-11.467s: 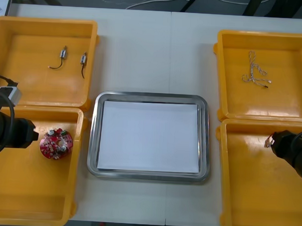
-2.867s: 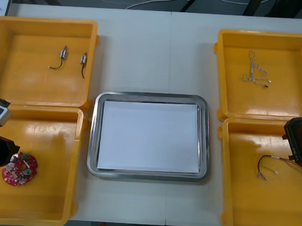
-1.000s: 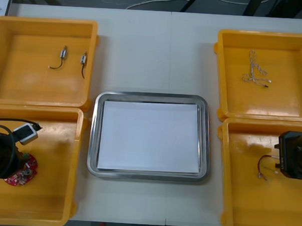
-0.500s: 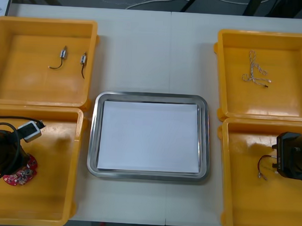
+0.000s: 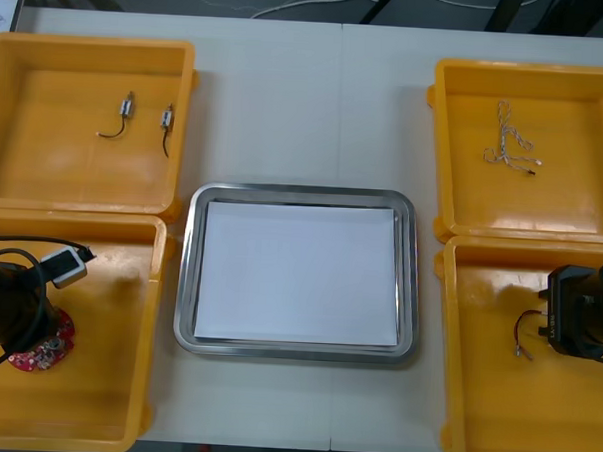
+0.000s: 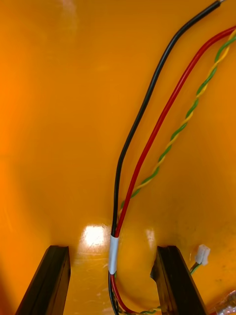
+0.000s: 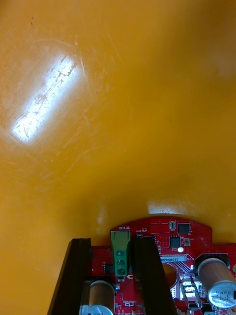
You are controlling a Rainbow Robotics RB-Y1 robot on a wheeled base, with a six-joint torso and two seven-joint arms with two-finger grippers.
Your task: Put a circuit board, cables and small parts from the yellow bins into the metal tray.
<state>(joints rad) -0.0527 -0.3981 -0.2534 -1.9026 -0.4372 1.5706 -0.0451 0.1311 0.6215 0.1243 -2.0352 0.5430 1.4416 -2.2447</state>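
A round red circuit board (image 5: 48,347) lies in the near left yellow bin (image 5: 104,398). My left gripper (image 5: 19,316) stands straight over it. In the left wrist view the left gripper (image 7: 110,246) is half open and closing on the circuit board (image 7: 172,241), its fingers (image 7: 78,266) on either side of a green terminal block (image 7: 120,253). In the near right yellow bin (image 5: 493,415), my right gripper (image 5: 578,323) hangs over a black, red and yellow cable (image 5: 525,331). The right wrist view shows the right gripper (image 6: 110,253) open, with the cable (image 6: 147,142) running between the fingers (image 6: 51,275).
The metal tray (image 5: 303,194), white inside, sits in the middle between the bins. Two small metal parts (image 5: 127,106) (image 5: 167,118) lie in the far left bin (image 5: 44,165). A twisted blue and white cable (image 5: 510,145) lies in the far right bin (image 5: 573,198).
My left gripper's fingers have drawn closer together at the circuit board. My right gripper has edged a little to the left over the cable and stayed open.
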